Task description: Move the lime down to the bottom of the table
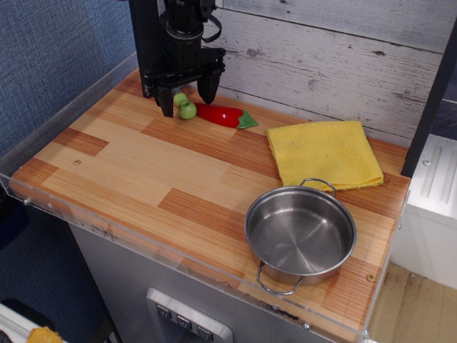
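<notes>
The lime (pixel 186 108) is a small glossy light-green ball with a smaller knob, lying near the back left of the striped wooden table (pixel 143 171). It touches the tip of a red chili pepper (pixel 223 115). My black gripper (pixel 187 100) hangs directly over the lime with its jaws open. One finger (pixel 166 102) stands left of the lime and the other finger (pixel 210 88) stands right of it, above the pepper. The lime is not gripped.
A yellow cloth (pixel 324 153) lies at the back right. A steel pot (pixel 300 233) with two handles stands at the front right. A clear acrylic rim (pixel 107 230) runs along the table's edges. A white plank wall rises behind.
</notes>
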`<state>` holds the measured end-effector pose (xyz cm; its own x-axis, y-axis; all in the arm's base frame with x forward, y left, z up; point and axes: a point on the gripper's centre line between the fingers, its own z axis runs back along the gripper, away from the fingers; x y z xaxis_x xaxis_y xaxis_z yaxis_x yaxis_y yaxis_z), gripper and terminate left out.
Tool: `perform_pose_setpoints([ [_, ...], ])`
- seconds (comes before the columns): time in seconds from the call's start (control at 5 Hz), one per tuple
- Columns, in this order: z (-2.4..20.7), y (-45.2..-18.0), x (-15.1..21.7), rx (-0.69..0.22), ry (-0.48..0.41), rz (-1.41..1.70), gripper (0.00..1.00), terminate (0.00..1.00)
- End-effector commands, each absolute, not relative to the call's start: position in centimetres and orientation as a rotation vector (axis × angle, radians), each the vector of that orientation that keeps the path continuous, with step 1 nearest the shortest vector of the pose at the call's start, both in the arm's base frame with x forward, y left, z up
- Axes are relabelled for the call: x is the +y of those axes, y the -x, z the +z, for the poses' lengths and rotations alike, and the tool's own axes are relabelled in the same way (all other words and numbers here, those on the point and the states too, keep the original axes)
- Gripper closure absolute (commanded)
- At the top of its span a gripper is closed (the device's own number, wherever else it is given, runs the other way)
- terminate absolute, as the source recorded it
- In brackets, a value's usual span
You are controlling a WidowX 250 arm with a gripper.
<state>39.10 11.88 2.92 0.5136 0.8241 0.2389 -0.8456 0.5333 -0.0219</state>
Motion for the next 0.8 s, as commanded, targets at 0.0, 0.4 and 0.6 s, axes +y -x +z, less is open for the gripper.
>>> perform_pose_setpoints([
  [0.0, 4.01, -38.70, 13.18, -0.256, -0.114, 1.026, 0.00, 0.00],
  [0.4, 3.45, -38.69, 13.76, -0.241, -0.121, 1.031, 0.00, 0.00],
  [0.6, 3.22, -38.54, 13.93, -0.245, -0.124, 1.029, 1.00, 0.00],
])
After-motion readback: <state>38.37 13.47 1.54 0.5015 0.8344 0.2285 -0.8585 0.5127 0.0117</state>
